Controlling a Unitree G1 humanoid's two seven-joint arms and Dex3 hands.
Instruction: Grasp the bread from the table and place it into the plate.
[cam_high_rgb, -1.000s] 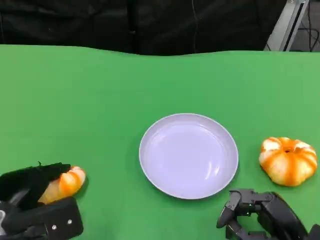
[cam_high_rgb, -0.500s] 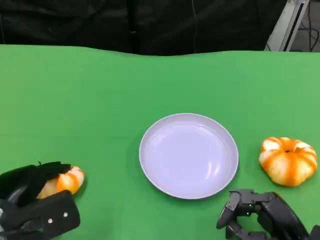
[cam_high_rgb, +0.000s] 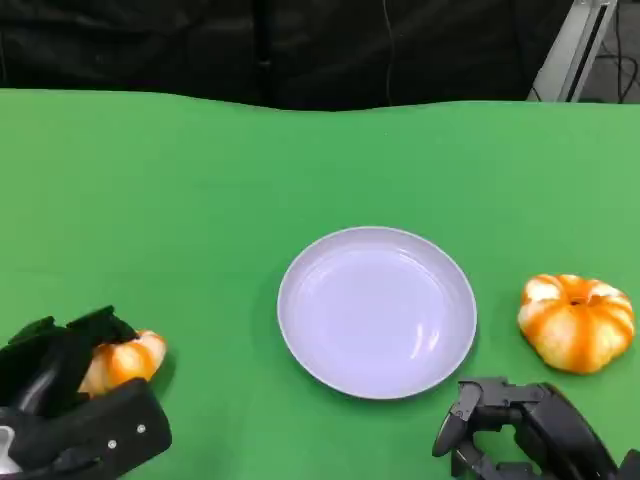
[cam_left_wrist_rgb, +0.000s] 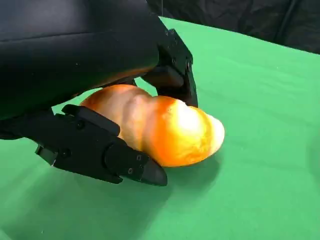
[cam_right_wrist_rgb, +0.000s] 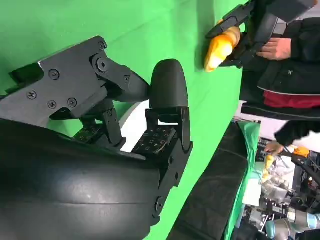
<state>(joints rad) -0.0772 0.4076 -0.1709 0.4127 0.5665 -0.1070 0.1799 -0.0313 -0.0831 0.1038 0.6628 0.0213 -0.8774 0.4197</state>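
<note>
An orange, ridged bread roll (cam_high_rgb: 125, 358) lies at the table's near left. My left hand (cam_high_rgb: 70, 400) grips it, with fingers over its top and the thumb under its near side. The left wrist view shows the bread (cam_left_wrist_rgb: 170, 130) clamped between the fingers (cam_left_wrist_rgb: 175, 70) and the thumb, its tip sticking out just above the cloth. The white plate (cam_high_rgb: 376, 310) sits in the middle with nothing in it. My right hand (cam_high_rgb: 525, 430) rests near the front edge, right of the plate, holding nothing, its fingers (cam_right_wrist_rgb: 167, 100) closed.
An orange pumpkin-shaped bun (cam_high_rgb: 577, 321) sits right of the plate, just beyond my right hand. Green cloth (cam_high_rgb: 200, 200) covers the table; its far edge meets a dark backdrop. A person in dark clothes (cam_right_wrist_rgb: 290, 50) stands beyond the left side.
My left hand's fingers have curled further over the bread, and the bread has shifted slightly left. The right hand, plate and pumpkin bun have not moved.
</note>
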